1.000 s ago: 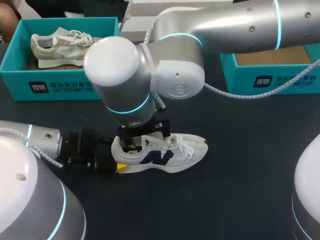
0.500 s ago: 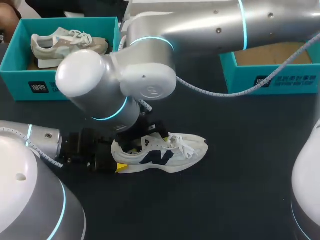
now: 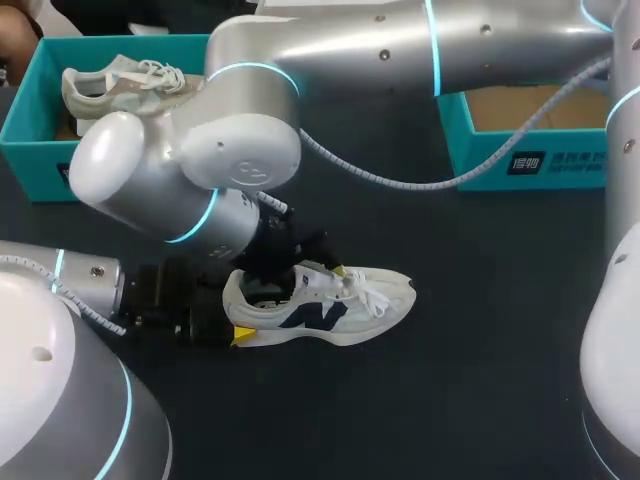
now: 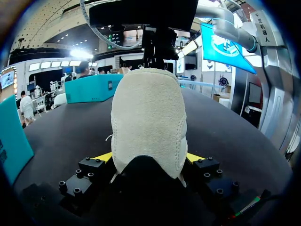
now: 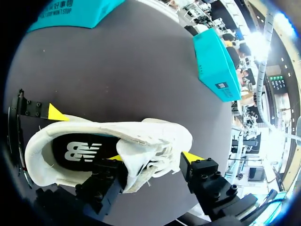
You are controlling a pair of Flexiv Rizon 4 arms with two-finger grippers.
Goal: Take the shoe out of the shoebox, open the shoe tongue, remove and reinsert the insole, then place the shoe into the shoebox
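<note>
Obs: left gripper point(image 4: 148, 157) clamps shoe point(image 3: 330, 305) heel; right gripper point(image 5: 153, 157) apart, astride tongue point(image 5: 138, 162). Upper soft, light (likely buckles); pinch tongue edge, heel judged stiffer.

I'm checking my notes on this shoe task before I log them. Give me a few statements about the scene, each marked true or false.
1. The white shoe lies on the table, outside both boxes. True.
2. The left gripper holds the white shoe by its toe. False: it clamps the heel.
3. The box at the left holds a second shoe. True.
4. The insole lies on the table. False: it sits inside the white shoe.
5. The right gripper hangs over the box at the right. False: it is at the white shoe's tongue.
</note>
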